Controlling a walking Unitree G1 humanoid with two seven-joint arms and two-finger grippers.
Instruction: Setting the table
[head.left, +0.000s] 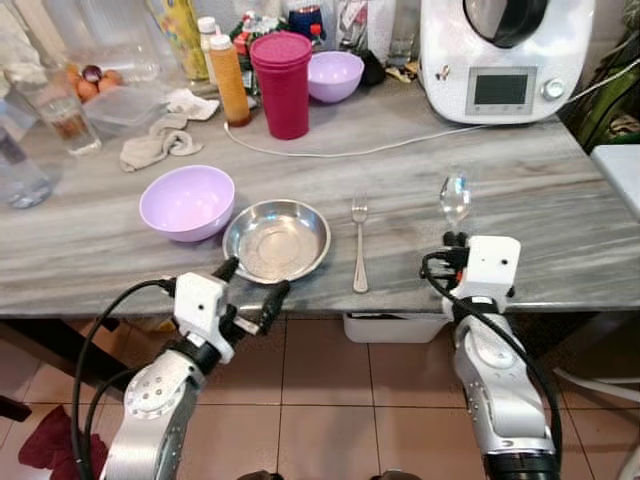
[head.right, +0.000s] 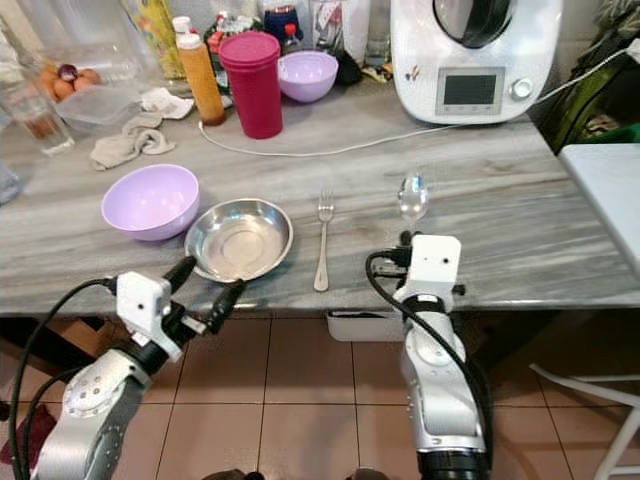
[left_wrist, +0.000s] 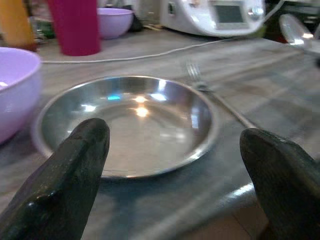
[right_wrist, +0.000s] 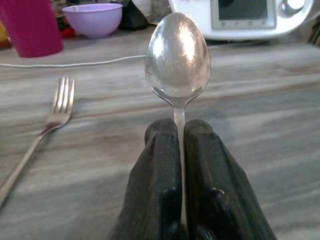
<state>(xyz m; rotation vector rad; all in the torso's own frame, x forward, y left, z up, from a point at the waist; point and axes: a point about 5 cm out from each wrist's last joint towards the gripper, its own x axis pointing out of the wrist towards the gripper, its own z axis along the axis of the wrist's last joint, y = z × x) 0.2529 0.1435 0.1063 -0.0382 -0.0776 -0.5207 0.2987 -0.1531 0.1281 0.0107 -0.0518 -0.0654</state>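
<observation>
So the right gripper (right_wrist: 181, 135) pinches the shiny metal spoon (head.left: 455, 197) by its handle, bowl pointing away, above the grey marble table (head.left: 560, 200) right of the silver fork (head.left: 360, 245). Left gripper (head.left: 252, 278) is spread by the steel plate (head.left: 277, 240).

Steel plate (head.left: 277, 240) is polished metal, glossy with bright glints; fork (head.left: 360, 245) just right of it and spoon (right_wrist: 178, 57) further right are the same shiny metal, spoon bowl finely scratched. Countertop (head.left: 560, 220) under the plate looks like smooth grey veined stone with a satin sheen; lilac bowl (head.left: 187, 202) touching the plate's left rim is smooth, semi-matt plastic. Behind the plate: magenta tumbler (head.left: 281, 84) matt plastic, crumpled rag (head.left: 157, 142) soft cloth, appliance (head.left: 505, 58) glossy white plastic.
</observation>
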